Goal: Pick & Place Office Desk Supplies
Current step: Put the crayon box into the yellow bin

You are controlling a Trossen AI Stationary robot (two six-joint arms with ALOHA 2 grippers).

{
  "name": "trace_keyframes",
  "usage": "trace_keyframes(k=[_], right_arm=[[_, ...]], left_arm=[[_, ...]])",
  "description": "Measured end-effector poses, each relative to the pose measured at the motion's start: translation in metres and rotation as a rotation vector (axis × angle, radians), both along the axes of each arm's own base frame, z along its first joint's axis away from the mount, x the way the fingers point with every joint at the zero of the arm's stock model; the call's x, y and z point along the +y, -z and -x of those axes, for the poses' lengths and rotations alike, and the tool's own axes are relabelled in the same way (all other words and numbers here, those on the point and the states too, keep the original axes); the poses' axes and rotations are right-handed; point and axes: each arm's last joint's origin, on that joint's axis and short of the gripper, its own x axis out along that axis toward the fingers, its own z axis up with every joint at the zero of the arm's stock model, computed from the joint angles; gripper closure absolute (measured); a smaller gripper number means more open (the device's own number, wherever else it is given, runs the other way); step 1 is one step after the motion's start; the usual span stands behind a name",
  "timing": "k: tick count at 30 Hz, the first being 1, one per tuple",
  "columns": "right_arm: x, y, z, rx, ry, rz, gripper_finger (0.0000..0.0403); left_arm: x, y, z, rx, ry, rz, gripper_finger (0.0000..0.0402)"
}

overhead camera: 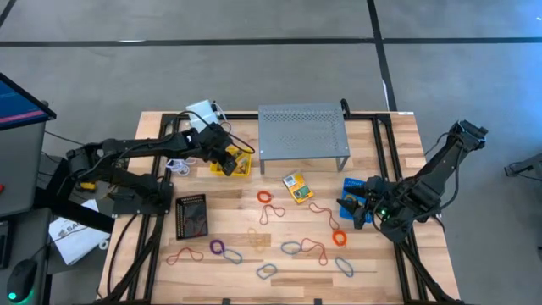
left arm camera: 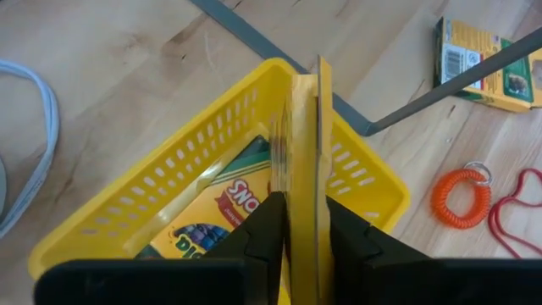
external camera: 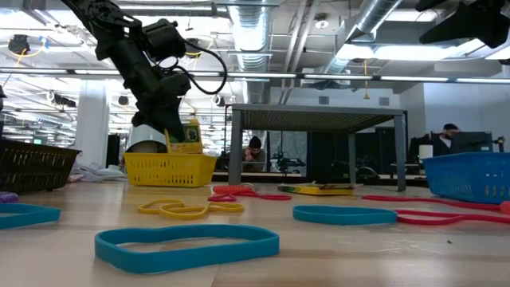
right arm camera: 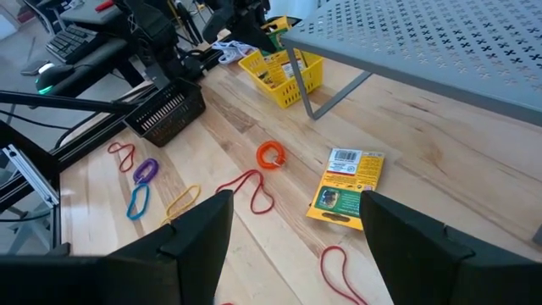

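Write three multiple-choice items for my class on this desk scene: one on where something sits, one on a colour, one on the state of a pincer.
1. Where does the loose crayon box lie?
A. On the table in front of the grey shelf
B. Inside the black basket
C. On top of the shelf

2. What colour is the basket under the left pincer?
A. Blue
B. Yellow
C. Black

3. What is the left pincer doing?
A. Hanging open with nothing in it
B. Resting flat on the table
C. Pinching a thin box upright over the basket

Answers:
1 A: the loose crayon box lies on the wood, near the grey shelf.
2 B: the basket below the left pincer is yellow.
3 C: its fingers clamp a thin box on edge above the basket, which already holds a crayon box. The right pincer waits open.
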Motion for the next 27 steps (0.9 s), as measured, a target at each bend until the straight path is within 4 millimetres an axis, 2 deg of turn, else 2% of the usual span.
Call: trace_keyframes(k=[17, 27], right_arm=[[0.001, -0.001, -0.001, -0.009, -0.001, -0.009, 0.0148], [0.004, -0.001, 0.002, -0.013, -0.026, -0.015, 0.0148]], left_arm=[[-0.002, 0.003, 0.004, 0.053, 0.005, 0.021, 0.0276], [-0.002, 0.006, 0.012, 0.177, -0.009, -0.054, 0.0248]])
